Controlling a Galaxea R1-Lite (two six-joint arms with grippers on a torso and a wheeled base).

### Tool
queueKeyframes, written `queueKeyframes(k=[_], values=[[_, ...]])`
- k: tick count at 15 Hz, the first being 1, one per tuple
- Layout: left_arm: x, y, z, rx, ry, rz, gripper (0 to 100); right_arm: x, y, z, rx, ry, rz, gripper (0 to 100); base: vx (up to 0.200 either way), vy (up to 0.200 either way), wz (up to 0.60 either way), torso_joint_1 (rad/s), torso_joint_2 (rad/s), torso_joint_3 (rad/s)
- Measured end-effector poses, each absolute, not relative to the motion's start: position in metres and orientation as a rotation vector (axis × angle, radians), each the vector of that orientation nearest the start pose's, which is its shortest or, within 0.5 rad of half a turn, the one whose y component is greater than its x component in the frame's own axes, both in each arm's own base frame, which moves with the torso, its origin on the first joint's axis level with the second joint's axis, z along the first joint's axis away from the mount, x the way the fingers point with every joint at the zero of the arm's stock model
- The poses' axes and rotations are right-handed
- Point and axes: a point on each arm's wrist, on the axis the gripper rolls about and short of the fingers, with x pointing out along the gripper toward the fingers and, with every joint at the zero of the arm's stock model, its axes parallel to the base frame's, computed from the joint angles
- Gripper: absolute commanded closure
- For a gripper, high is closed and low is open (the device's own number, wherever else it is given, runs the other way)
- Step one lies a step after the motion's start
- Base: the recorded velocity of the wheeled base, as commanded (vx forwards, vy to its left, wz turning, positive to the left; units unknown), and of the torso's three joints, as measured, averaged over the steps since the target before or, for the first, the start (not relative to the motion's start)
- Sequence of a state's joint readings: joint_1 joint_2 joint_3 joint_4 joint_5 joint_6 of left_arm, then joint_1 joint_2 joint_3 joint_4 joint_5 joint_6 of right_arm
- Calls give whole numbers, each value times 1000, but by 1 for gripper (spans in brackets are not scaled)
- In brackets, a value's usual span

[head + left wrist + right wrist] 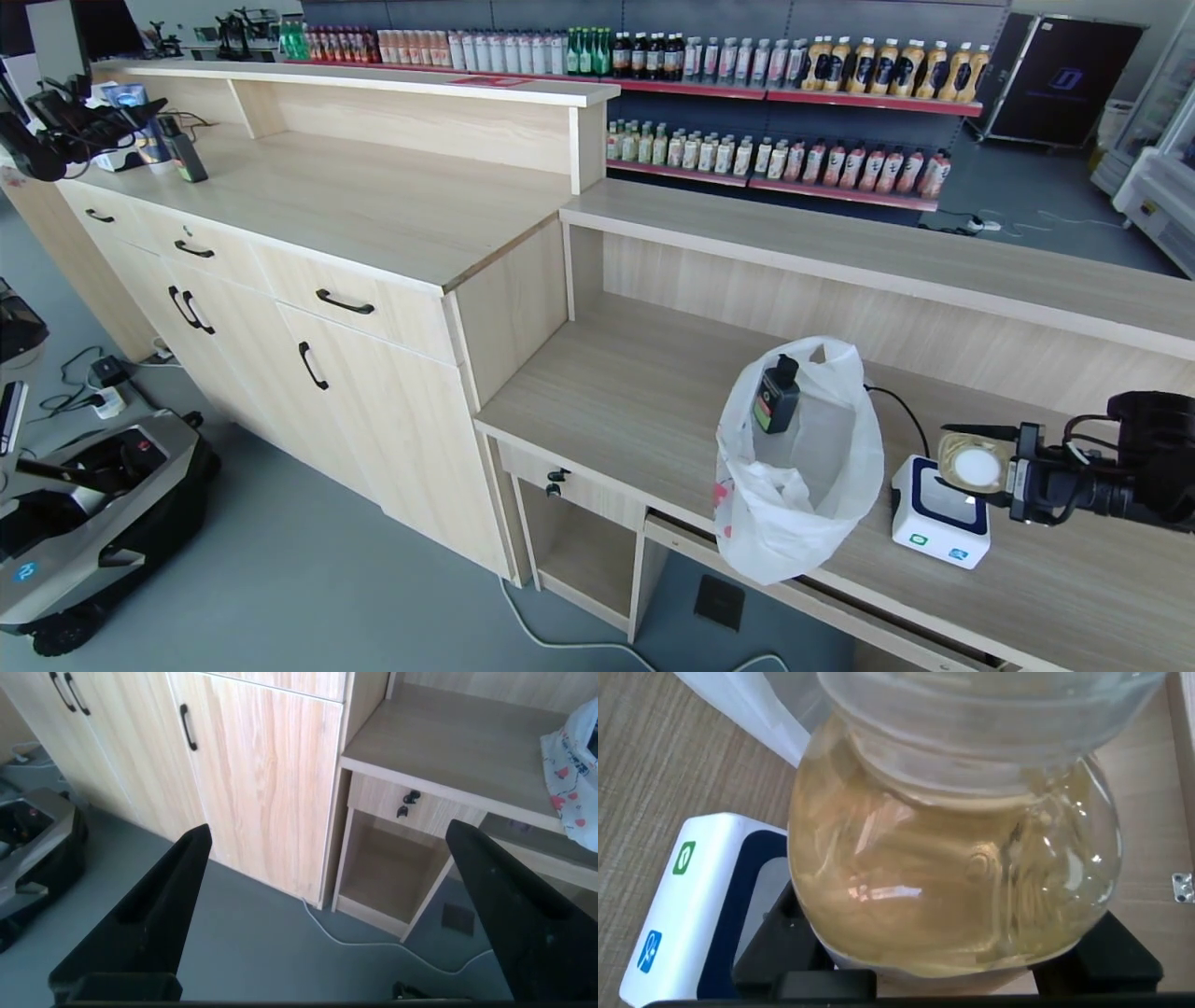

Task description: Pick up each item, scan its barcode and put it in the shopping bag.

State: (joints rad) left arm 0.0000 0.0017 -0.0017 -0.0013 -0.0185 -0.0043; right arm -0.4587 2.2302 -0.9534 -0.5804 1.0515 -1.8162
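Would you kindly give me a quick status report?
Left gripper open, empty. Right gripper shut on clear jar, over barcode scanner. Shopping bag beside scanner, nothing between.

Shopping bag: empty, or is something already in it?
Not empty: a dark bottle stands inside the open shopping bag on the counter.

My head camera looks down on the pale wooden counter [635, 392]; both wrist cameras see it too, the right one very close.

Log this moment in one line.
right hand: holding jar at scanner | left hand: open, empty | bag: bottle inside
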Motion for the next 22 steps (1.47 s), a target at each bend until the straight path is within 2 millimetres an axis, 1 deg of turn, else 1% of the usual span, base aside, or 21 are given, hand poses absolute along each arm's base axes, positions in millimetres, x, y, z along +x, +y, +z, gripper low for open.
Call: queueKeyframes(k=[5,11,17,20,22], values=[[-23,0,76,-4,-2,-19,0,356,-141,30,-1260,-174,812,100,0,0,0,0,0,0],[-23,0,76,-4,-2,-19,0,366,-138,27,-1267,-194,816,100,0,0,0,0,0,0],[-23,0,76,-4,-2,-19,0,372,-134,24,-1281,-218,815,100,0,0,0,0,0,0],[-23,0,76,-4,-2,-18,0,375,-132,25,-1268,-221,816,100,0,0,0,0,0,0],[-23,0,76,-4,-2,-19,0,377,-131,32,-1217,-203,809,100,0,0,0,0,0,0]])
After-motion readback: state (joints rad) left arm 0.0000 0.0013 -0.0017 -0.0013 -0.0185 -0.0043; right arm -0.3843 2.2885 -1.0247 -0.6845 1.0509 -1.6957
